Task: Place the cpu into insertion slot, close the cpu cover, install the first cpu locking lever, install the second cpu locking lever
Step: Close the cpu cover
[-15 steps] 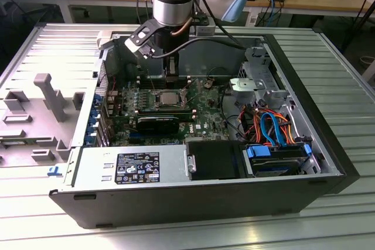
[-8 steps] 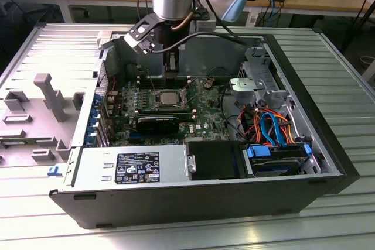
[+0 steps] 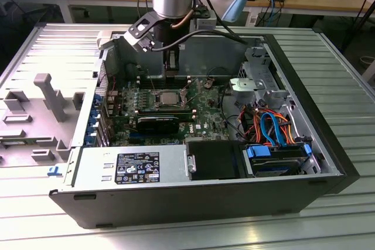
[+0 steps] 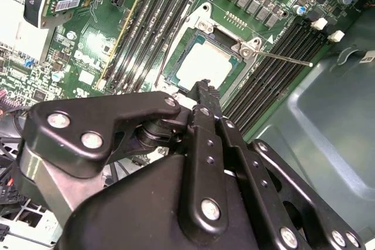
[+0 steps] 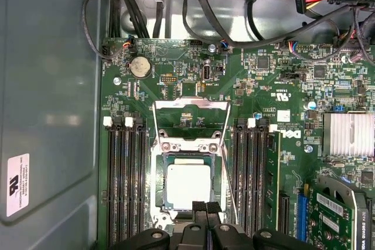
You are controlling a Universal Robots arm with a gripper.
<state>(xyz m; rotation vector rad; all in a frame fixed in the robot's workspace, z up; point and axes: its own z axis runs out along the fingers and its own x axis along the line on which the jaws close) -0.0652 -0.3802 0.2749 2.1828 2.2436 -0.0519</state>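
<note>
The cpu (image 5: 188, 185) (image 4: 205, 65) lies flat in the insertion slot (image 5: 157, 187) (image 4: 177, 58), its silvery top bare. The cpu cover (image 5: 190, 105) stands swung back from the slot, a thin silver frame with an open window. One locking lever (image 5: 229, 187) (image 4: 287, 60), a thin wire rod, sticks out free along one side of the slot. My gripper (image 5: 205, 206) (image 4: 204, 87) (image 3: 171, 69) hangs above the middle of the slot. Its fingers are shut together with nothing between them.
Long black memory slots (image 5: 126, 180) flank the slot on both sides. A graphics card (image 3: 157, 122) and a finned heatsink (image 5: 351, 134) sit nearby. Black cables (image 5: 176, 4) run beyond the cover. The grey case wall (image 5: 47, 115) rises close by, and a drive cage (image 3: 258, 83) sits at the exterior view's right.
</note>
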